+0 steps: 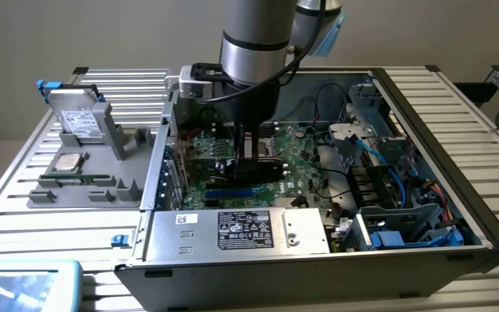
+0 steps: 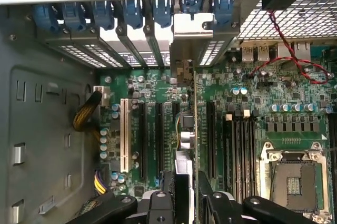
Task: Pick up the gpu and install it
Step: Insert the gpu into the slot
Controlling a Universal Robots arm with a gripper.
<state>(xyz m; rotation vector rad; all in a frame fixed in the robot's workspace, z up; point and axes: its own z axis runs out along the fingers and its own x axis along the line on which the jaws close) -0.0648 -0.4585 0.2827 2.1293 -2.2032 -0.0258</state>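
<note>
My gripper reaches down into the open computer case over the green motherboard. It is shut on the gpu, a dark flat card held on edge just above the board. In the wrist view the gpu runs edge-on between my fingers, my gripper gripping it around the middle. Its silver bracket sits at the rear slot openings. The card lines up over a black expansion slot to the side of the white slot. Whether it is seated in the slot I cannot tell.
A power supply fills the case's near corner, and a drive cage with blue cables sits at the exterior view's right. Blue slot clips line the rear wall. A grey holder outside holds a hard drive and a processor.
</note>
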